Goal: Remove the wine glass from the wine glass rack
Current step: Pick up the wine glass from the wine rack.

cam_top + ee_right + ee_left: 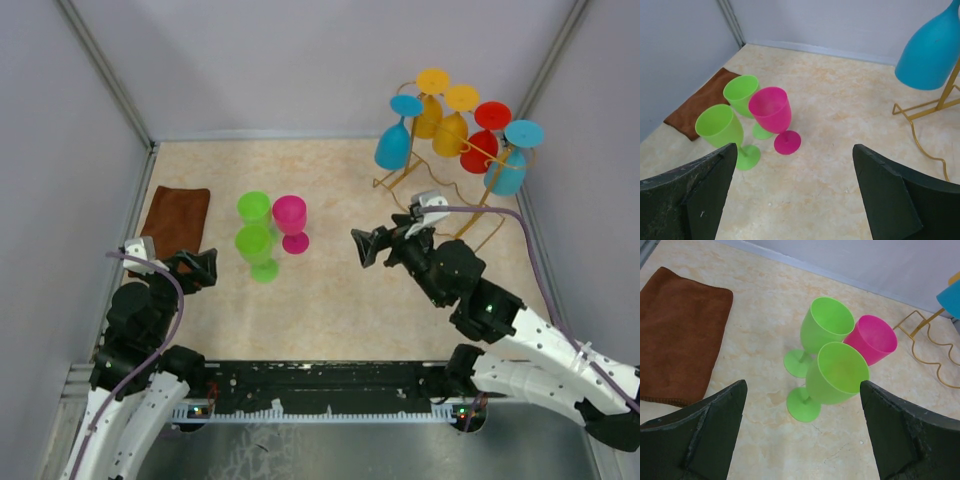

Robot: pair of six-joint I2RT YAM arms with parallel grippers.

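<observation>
Golden wine glass rack (487, 205) stands upper right, blue wine glass (392, 147) hanging bowl-down at its left end. My right gripper (372, 246) gapes empty just below-left; left gripper (197, 268) likewise, lower left. Yank sideways and the foot could snag, tipping everything.

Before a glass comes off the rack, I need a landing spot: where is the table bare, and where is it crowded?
Bare: the stretch between the pink glass and the wine glass rack, and the strip along the near edge. Crowded: the green glasses beside the pink one, and the rack's corner.
</observation>
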